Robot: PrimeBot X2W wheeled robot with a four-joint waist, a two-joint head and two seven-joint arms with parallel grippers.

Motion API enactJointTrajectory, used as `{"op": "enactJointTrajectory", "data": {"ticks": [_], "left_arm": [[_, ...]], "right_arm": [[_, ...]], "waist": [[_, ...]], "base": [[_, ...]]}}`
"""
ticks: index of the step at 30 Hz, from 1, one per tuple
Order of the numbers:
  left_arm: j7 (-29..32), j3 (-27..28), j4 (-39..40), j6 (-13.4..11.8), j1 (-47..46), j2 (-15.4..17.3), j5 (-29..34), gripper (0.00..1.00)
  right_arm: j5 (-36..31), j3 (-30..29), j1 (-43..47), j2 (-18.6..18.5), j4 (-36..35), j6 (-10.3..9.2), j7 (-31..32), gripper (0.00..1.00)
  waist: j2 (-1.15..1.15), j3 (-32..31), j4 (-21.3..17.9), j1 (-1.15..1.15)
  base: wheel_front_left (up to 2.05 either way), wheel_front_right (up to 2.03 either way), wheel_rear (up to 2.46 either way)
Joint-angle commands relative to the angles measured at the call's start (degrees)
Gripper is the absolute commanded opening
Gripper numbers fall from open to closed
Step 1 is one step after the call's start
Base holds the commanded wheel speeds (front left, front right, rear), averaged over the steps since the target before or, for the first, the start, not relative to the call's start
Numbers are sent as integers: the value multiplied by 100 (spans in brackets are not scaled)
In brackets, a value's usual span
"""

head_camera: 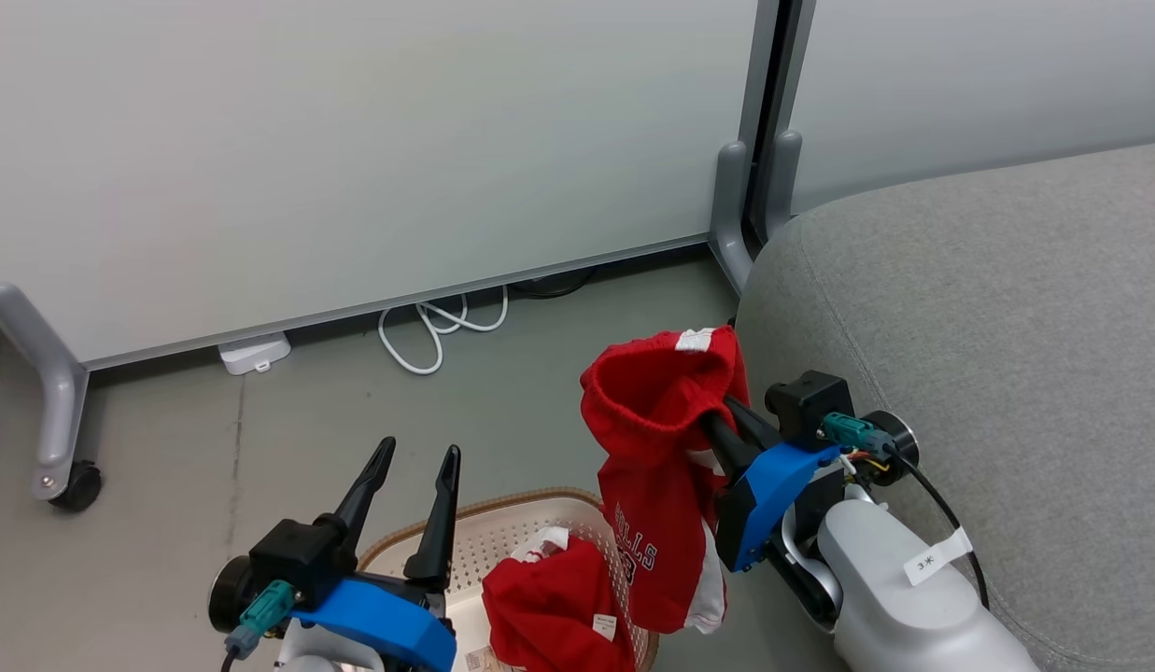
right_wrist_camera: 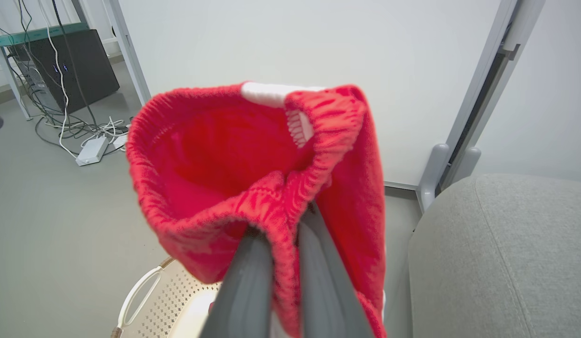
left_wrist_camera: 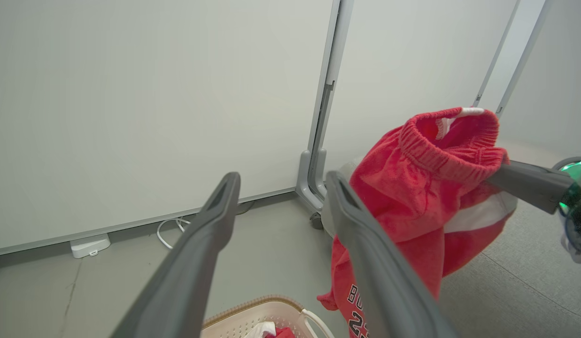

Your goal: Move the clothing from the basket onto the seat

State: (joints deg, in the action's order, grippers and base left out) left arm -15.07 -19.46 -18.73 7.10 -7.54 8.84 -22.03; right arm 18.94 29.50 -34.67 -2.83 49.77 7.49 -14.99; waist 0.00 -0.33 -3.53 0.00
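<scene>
Beside the seat, the right gripper clamps the ribbed elastic waistband of red shorts hanging over the basket's right rim. The right wrist view shows the band bunched between its near-closed fingers. The head view shows another red garment in the perforated basket. The left gripper stands wide and empty by the left rim. Bare floor lies beyond, and the seat's rounded edge is just right of the shorts.

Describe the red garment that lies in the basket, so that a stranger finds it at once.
Left of the big grey seat, a cream perforated basket stands on the floor. The crumpled red garment lies inside it. Unlike the other red garment, which hangs from the right gripper, nothing holds it.
</scene>
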Motion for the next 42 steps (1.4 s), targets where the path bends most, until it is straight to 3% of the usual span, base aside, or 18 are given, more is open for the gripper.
{"op": "enactJointTrajectory", "data": {"ticks": [1,11,33,42], "left_arm": [[-15,54,10,36,51,-17,58,100],[-15,3,-11,39,23,-77,105,100],[-15,-80,76,41,-89,-14,76,100],[-15,-125,76,41,-96,-32,93,100]], "right_arm": [[-22,-13,74,-11,-25,1,-28,0],[69,20,74,-11,-86,1,-27,0],[65,-34,81,-11,-154,1,-26,0],[73,-17,115,-11,-154,1,-25,0]], "waist": [[0,3,-10,0],[0,33,-314,0],[0,172,-2164,0],[0,197,-2624,0]], "base": [[0,0,0],[0,0,0],[0,0,0],[0,0,0]]}}
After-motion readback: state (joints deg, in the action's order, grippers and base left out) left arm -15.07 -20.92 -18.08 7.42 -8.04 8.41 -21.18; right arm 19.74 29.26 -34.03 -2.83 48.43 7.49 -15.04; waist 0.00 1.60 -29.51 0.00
